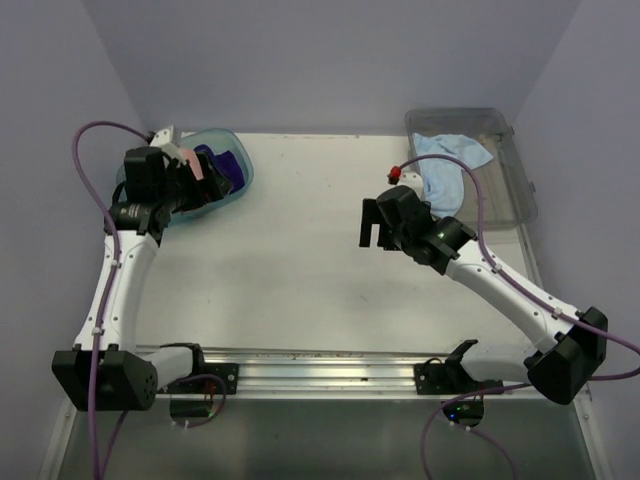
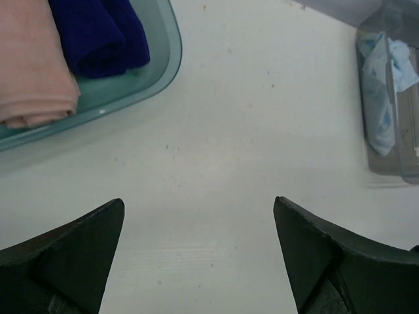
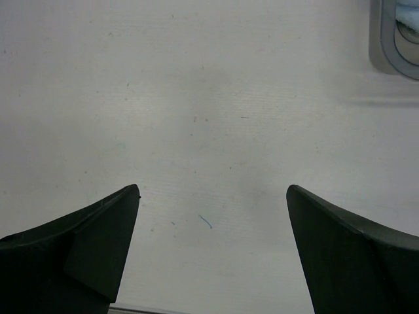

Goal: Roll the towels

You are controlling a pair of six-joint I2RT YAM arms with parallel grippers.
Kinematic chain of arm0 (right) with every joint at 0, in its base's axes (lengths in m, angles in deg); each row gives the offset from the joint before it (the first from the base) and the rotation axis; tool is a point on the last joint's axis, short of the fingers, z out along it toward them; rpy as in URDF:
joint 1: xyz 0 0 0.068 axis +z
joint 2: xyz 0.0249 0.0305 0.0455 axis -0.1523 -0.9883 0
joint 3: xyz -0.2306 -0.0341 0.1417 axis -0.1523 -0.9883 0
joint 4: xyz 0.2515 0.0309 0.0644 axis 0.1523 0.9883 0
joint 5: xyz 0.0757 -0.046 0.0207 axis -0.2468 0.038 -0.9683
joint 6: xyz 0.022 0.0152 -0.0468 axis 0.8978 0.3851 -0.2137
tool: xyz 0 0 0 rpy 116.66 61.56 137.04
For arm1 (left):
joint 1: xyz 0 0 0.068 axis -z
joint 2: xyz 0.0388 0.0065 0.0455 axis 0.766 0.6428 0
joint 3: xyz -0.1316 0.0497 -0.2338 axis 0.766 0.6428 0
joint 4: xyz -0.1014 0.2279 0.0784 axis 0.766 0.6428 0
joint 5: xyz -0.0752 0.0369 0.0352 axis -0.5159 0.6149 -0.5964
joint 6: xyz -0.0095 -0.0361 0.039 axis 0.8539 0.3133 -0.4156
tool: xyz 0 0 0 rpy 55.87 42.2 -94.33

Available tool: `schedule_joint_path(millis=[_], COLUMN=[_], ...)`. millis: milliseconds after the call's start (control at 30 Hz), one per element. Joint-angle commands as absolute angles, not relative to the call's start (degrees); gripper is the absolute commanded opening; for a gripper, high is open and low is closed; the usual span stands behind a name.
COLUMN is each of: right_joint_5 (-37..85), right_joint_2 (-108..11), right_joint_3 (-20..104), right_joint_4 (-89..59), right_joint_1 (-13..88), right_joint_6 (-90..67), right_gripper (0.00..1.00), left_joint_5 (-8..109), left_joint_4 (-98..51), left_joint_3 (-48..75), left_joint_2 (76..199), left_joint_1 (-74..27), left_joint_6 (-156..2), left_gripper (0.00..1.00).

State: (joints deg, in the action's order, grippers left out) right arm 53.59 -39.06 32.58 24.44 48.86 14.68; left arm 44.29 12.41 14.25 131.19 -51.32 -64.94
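1. Three towels: dark purple towel (image 2: pixel 98 33) and salmon pink towel (image 2: pixel 33 69) at the far left corner, light blue towel (image 1: pixel 452 152) at the far right corner.
2. Two containers: teal tub (image 2: pixel 174 59), far left corner; clear grey bin (image 1: pixel 520 190), far right corner.
3. Two grippers: left gripper (image 2: pixel 198 199), right gripper (image 3: pixel 213 187).

Left fingers (image 2: pixel 65 261) spread wide, empty; right fingers (image 3: pixel 78 255) same.

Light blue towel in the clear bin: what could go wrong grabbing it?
The light blue towel lies crumpled in the clear grey bin, so the open right gripper might pinch only a fold or tug the bin along. The right arm's purple cable loops over the bin and could snag its rim.
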Motion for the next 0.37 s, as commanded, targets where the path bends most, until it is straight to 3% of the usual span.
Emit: schedule_joint_path(millis=[0,333], right_joint_5=[57.8,58.5], right_joint_2=[-36.5,-31.6], right_joint_3=[33.4,28.4], right_joint_4=[25.5,25.0], right_joint_1=[48.8,48.8], right_joint_6=[14.3,16.6], right_gripper=[0.99,0.99], left_joint_5=[46.3,46.4], left_joint_4=[9.5,10.4], left_joint_3=[21.6,34.8], left_joint_2=[127.6,118.5], left_joint_1=[-49.9,-44.0], left_joint_6=[-62.8,-59.6], left_gripper=[1.00,1.00])
